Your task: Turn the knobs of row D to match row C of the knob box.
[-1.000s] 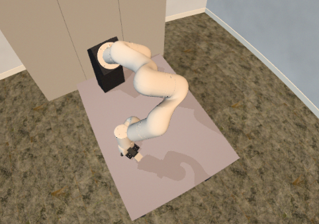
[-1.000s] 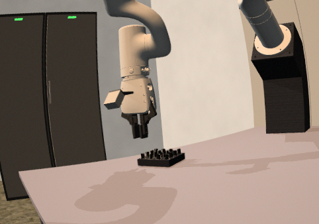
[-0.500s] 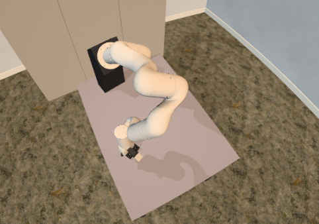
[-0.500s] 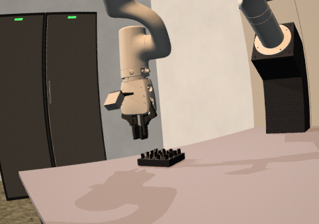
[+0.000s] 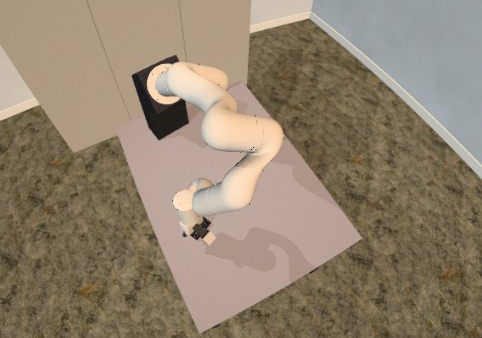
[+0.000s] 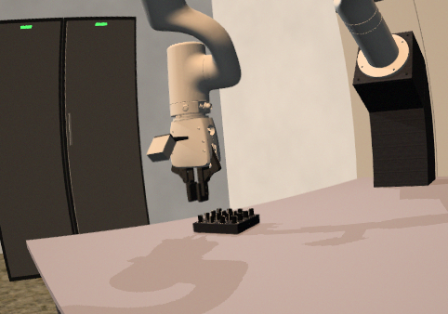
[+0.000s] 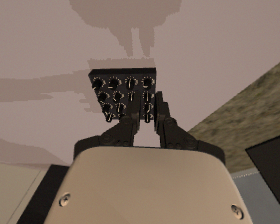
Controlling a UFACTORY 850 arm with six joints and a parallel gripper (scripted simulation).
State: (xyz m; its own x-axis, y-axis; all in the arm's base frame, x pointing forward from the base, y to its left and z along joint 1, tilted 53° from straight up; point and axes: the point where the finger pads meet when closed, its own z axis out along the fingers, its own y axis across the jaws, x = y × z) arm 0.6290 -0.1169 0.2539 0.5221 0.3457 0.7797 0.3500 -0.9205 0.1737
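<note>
The black knob box (image 6: 216,228) (image 7: 123,72) stands on the table, with its knobs up. In the wrist view its knobs lie in rows of four. The row at the box's far edge shows fully, for example its right-hand knob (image 7: 147,81). The left finger hides some knobs in the nearer rows. The names and most pointer directions are too small to read. My gripper (image 6: 197,200) (image 7: 147,100) points down above the box and touches no knob. Its fingers are slightly open, with a narrow empty gap. In the top view the arm and gripper hide most or all of the box.
The pinkish table (image 5: 170,161) (image 6: 325,266) bears the box near one long edge. The arm's black pedestal (image 5: 170,121) (image 6: 401,150) stands at the table's far end. Dark cabinets (image 6: 30,140) stand behind the table. Arm shadows fall across the table.
</note>
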